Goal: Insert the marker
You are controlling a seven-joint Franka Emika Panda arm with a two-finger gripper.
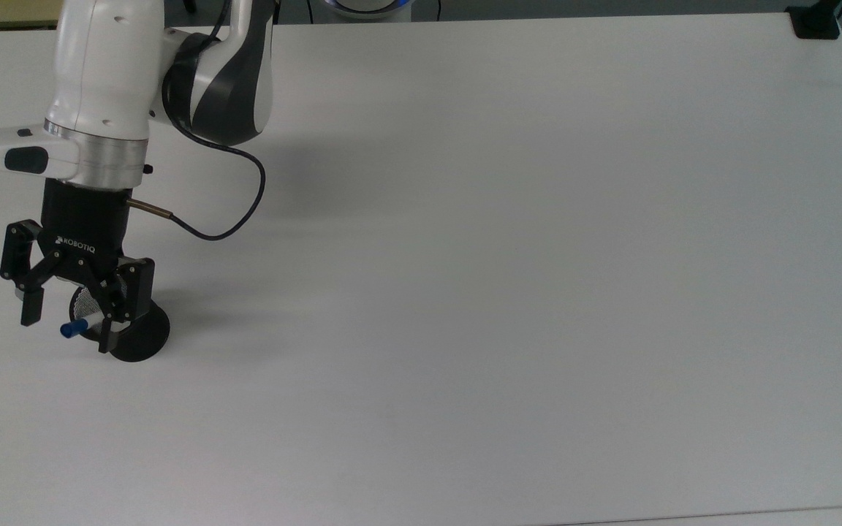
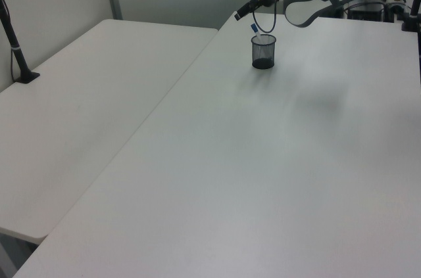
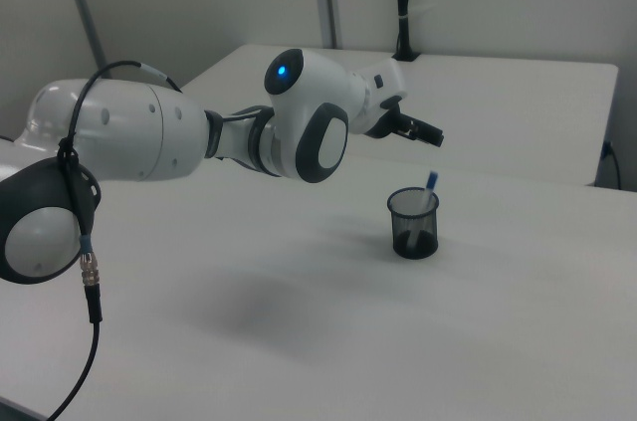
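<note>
White bench (image 1: 509, 241): your black pincer (image 1: 66, 310) hangs open above the black mesh cup (image 3: 414, 224); the leaning blue-capped white marker (image 3: 429, 192) could tip it.

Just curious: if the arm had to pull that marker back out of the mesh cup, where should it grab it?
Grip the blue-capped top of the marker, coming from above. It leans on the rim of the mesh cup, and the cup walls enclose its lower part.

Top view looks down over my desk (image 1: 538, 292); left and right views face it obliquely from opposite sides, sharing the mesh cup (image 2: 263, 51).
</note>
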